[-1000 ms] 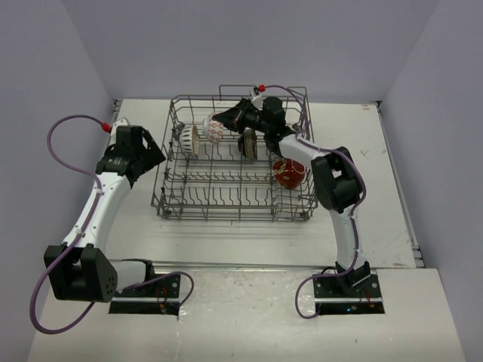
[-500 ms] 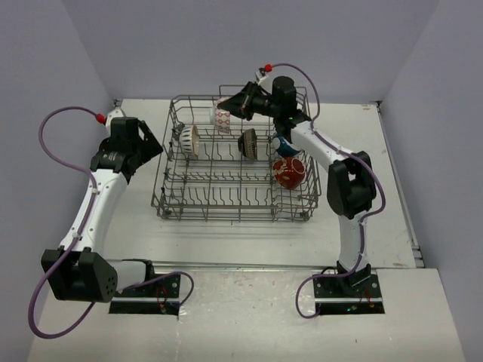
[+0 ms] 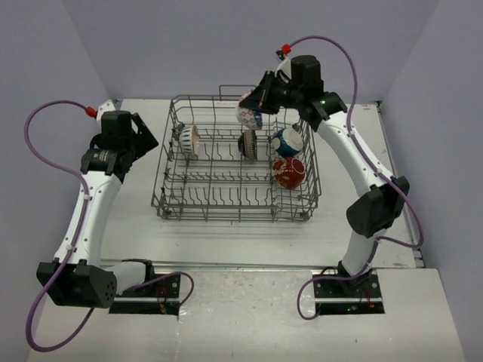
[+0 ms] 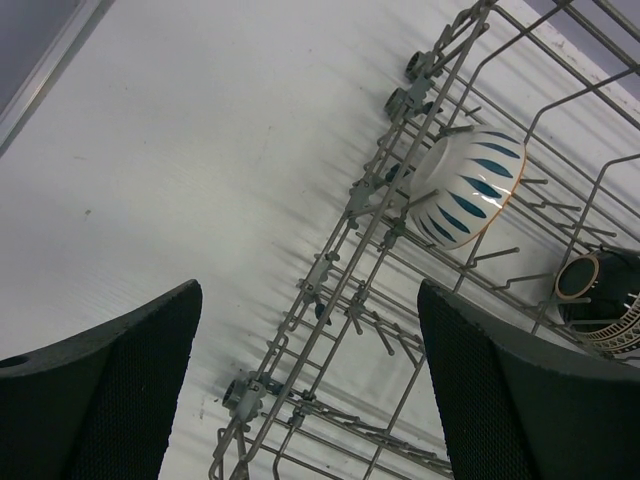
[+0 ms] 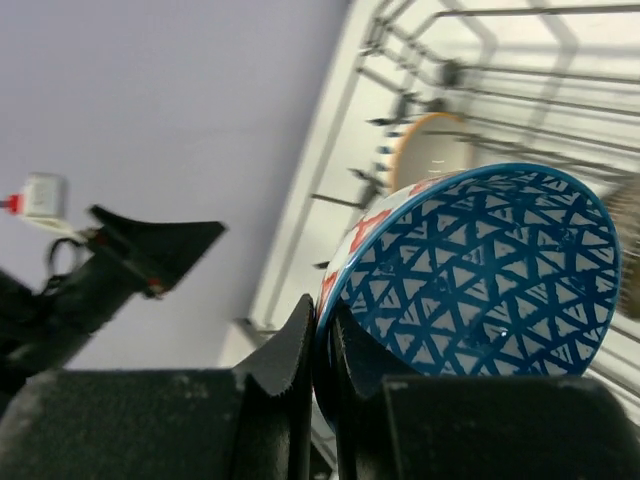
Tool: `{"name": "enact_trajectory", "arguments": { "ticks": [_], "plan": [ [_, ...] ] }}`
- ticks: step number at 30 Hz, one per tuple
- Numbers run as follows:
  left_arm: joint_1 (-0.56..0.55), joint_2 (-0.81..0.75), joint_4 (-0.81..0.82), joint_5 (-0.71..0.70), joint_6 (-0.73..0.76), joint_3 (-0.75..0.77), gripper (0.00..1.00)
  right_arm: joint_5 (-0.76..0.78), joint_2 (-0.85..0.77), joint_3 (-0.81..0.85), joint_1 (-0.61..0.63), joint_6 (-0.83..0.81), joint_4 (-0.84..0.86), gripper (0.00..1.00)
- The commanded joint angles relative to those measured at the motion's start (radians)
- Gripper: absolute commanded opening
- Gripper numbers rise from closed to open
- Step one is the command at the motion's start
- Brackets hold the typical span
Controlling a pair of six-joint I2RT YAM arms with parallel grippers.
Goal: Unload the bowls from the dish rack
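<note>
My right gripper (image 3: 259, 104) is shut on the rim of the blue-red patterned bowl (image 3: 250, 115), holding it in the air above the back edge of the dish rack (image 3: 234, 217). In the right wrist view the fingers (image 5: 290, 360) pinch the rim, and the bowl's blue triangle-patterned inside (image 5: 490, 270) faces the camera. Still in the rack are the white striped bowl (image 3: 189, 141), the dark brown bowl (image 3: 248, 144), the teal-white bowl (image 3: 287, 141) and the red patterned bowl (image 3: 289, 173). My left gripper (image 3: 145, 140) hangs open and empty beside the rack's left wall, facing the striped bowl (image 4: 468, 187).
The rack's wire side and tines (image 4: 330, 300) lie between my left fingers (image 4: 110, 390), with bare white table to their left. The dark bowl (image 4: 600, 300) shows at the right edge. The left arm (image 5: 130, 260) appears beyond the held bowl. Grey walls close in the table.
The right arm has lifted the blue-red bowl up and to the right, out of the rack's back row. The left arm has risen slightly.
</note>
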Motion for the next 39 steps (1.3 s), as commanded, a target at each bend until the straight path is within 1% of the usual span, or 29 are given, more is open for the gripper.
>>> {"name": "enact_trajectory", "arguments": {
  "ticks": [1,2,6,7,9,10,11,14,15,17,18,23,24,26,27,30,35,39],
  "plan": [
    [-0.004,-0.019,-0.023,0.007,0.011,0.043,0.89,0.281,-0.178,0.059,-0.056,-0.237,-0.263,0.00],
    [-0.004,-0.019,-0.022,0.020,0.010,0.043,0.88,0.328,-0.199,0.046,-0.070,-0.253,-0.293,0.00],
    [-0.007,-0.021,-0.020,0.043,0.016,0.030,0.88,0.512,-0.336,-0.058,-0.159,-0.284,-0.300,0.00],
    [-0.006,-0.027,-0.019,0.044,0.022,0.020,0.88,0.604,-0.367,-0.079,-0.191,-0.288,-0.317,0.00],
    [-0.006,-0.034,-0.016,0.044,0.031,0.009,0.88,0.670,-0.367,-0.083,-0.222,-0.313,-0.386,0.00],
    [-0.006,-0.041,-0.014,0.046,0.034,0.004,0.88,0.760,-0.359,-0.083,-0.240,-0.336,-0.412,0.00],
    [-0.006,-0.042,-0.013,0.046,0.037,0.000,0.88,0.810,-0.346,-0.089,-0.246,-0.346,-0.450,0.00],
    [-0.006,-0.041,-0.011,0.040,0.048,-0.005,0.88,0.894,-0.333,-0.182,-0.285,-0.357,-0.460,0.00],
    [-0.006,-0.039,-0.008,0.037,0.053,-0.003,0.88,0.899,-0.324,-0.229,-0.295,-0.354,-0.463,0.00],
    [-0.006,-0.033,-0.005,0.038,0.059,0.006,0.88,0.947,-0.300,-0.272,-0.317,-0.347,-0.466,0.00],
    [-0.006,-0.031,-0.005,0.038,0.065,0.010,0.88,0.950,-0.271,-0.312,-0.325,-0.342,-0.466,0.00],
    [-0.006,-0.022,-0.002,0.035,0.086,0.027,0.88,0.945,-0.200,-0.411,-0.400,-0.307,-0.440,0.00],
    [-0.006,-0.022,-0.002,0.035,0.092,0.027,0.88,0.939,-0.177,-0.421,-0.424,-0.308,-0.429,0.00],
    [-0.006,-0.022,0.000,0.037,0.092,0.027,0.88,0.938,-0.140,-0.423,-0.435,-0.311,-0.431,0.00],
    [-0.006,-0.021,0.001,0.038,0.091,0.026,0.88,0.942,-0.113,-0.429,-0.476,-0.313,-0.432,0.00],
    [-0.006,-0.016,0.006,0.047,0.086,0.023,0.88,0.967,-0.063,-0.444,-0.510,-0.319,-0.431,0.00],
    [-0.006,0.004,0.020,0.058,0.085,0.023,0.88,0.967,-0.007,-0.463,-0.587,-0.317,-0.417,0.00],
    [-0.006,0.021,0.029,0.060,0.083,0.023,0.88,0.961,0.049,-0.471,-0.604,-0.310,-0.419,0.00]
  ]
}}
